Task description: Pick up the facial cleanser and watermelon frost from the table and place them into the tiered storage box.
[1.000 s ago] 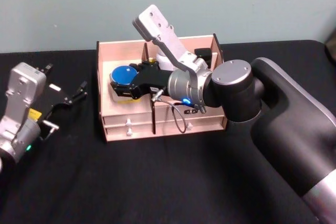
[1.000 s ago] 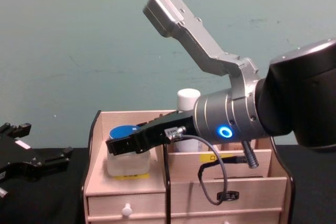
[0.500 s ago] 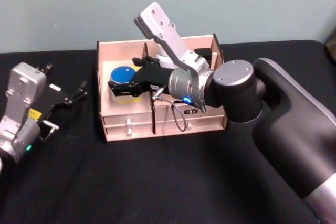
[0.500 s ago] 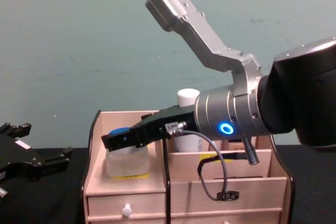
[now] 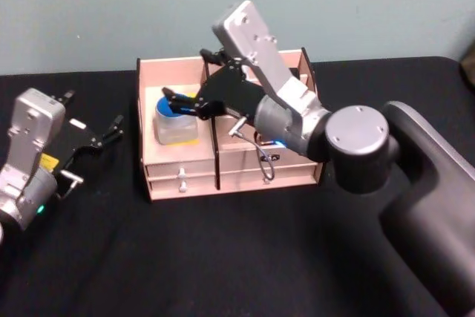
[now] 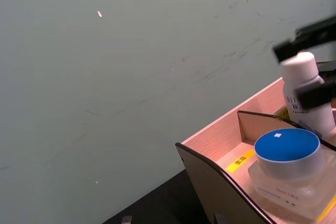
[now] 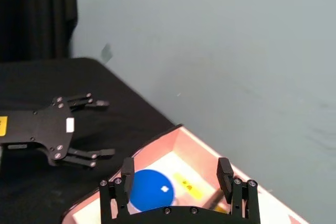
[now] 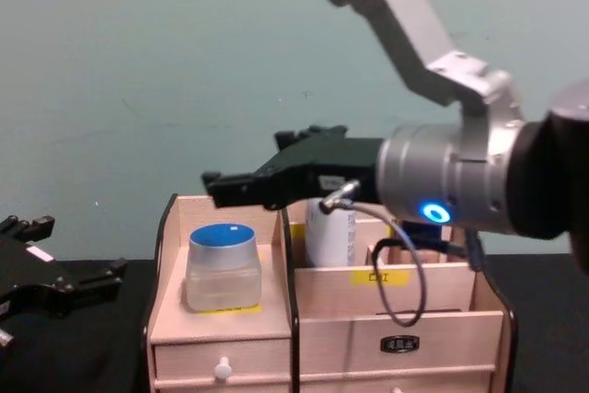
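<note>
Since the earlier frame the right hand is lifted clear of the blue-lidded jar, where it was low around it; fingers are apart and empty.

- Jar is seated upright in the tiered storage box, left front compartment, on a yellow label. From the right hand it lies straight below, slightly toward 6 o'clock in the head view.
- White bottle stands upright in the compartment just right of the divider, long axis vertical, directly behind the right hand's wrist in the chest view.
- Which item is the cleanser and which the watermelon frost cannot be told; label text is too small.
- Left hand is held still above the desk at 9 o'clock of the box, fingers spread, nothing held. Right arm is the nearer one to both items.
- Judged: both items are placed; only a retreat up and back toward 3 o'clock is left, and the bottle top is what must be cleared.

View differences: chest view gives the vertical gap between fingers and jar lid, which the head view flattens. Left wrist view shows jar and bottle side by side past the box's curved side. Right wrist view shows both fingertips open above the blue lid.
</note>
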Available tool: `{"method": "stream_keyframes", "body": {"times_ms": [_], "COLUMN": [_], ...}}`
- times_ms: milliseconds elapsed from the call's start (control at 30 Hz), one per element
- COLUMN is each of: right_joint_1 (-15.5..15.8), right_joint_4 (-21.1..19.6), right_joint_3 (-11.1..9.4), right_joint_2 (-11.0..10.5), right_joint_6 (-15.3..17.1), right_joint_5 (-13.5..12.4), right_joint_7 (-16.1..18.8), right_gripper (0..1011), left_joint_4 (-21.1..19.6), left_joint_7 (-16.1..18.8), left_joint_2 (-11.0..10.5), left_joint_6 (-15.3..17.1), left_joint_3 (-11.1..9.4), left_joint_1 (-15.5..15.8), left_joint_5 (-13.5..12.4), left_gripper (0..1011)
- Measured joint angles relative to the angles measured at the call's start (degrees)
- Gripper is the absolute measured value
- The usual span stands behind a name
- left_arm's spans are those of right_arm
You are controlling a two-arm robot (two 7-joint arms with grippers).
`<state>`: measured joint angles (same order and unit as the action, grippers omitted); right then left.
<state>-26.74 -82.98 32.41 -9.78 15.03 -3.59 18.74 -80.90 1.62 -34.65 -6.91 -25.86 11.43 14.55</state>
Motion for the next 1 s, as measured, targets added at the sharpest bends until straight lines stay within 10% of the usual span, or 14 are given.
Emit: {"method": "stream_keyframes", "body": {"times_ms": [533,1000], "right_joint_1": [14.01,19.57], "right_joint_4": [-14.43,-16.36], "right_joint_3": [-11.39,-20.71], "right_joint_2": [-5.28,-7.14], "right_joint_6": [-8.31,-10.32], "right_joint_5": [1.52,2.08], "right_joint_7": [-8.42,-11.56], "right_gripper": [1002,1002], "left_joint_4": [0.0,0.0], "left_joint_7": [0.0,0.0], "left_joint_2": [0.0,0.0], "left_joint_6": [0.0,0.0], "left_joint_3": [0.0,0.0], "left_joint_1": [0.0,0.0], "left_joint_5": [0.0,0.0], "left_gripper": [1010,1010]}}
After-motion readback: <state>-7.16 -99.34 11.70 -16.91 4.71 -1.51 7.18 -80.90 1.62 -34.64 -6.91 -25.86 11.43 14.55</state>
